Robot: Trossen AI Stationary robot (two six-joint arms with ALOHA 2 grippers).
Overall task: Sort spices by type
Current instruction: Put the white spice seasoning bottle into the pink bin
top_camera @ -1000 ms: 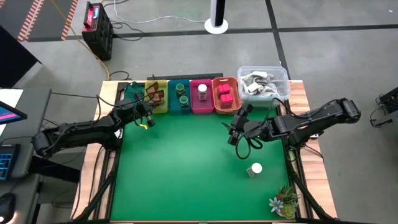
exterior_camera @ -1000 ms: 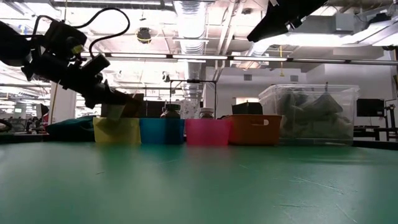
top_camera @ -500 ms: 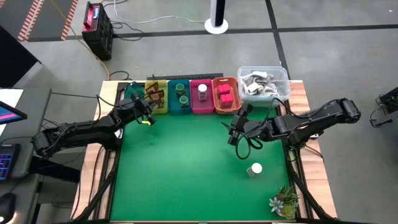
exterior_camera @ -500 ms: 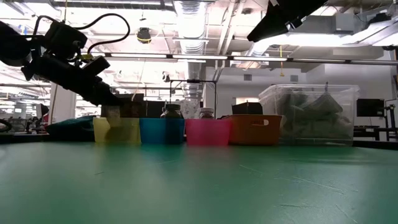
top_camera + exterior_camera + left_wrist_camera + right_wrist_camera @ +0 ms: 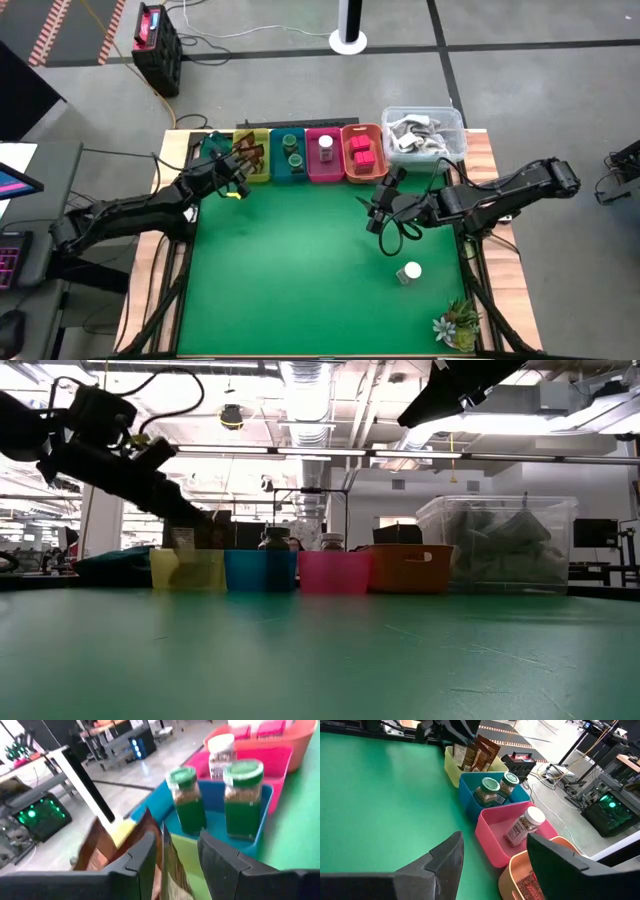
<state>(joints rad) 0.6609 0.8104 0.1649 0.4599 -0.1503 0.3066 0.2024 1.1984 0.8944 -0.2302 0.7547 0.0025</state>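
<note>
Packets (image 5: 150,855), brown, thin and floppy, sit between my left gripper's (image 5: 175,857) parted fingers; I'd pinch an upper edge.

Your left hand (image 5: 177,857) blocks the lower brown packets (image 5: 127,850); edges crop the red blocks (image 5: 527,887).

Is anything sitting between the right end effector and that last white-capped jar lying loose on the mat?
Nothing visible does. In the high view the right end effector hangs over bare green mat, and the white-capped jar lies alone nearer the front edge. The small spiky plant sits beyond it at the corner, off that line.
</note>
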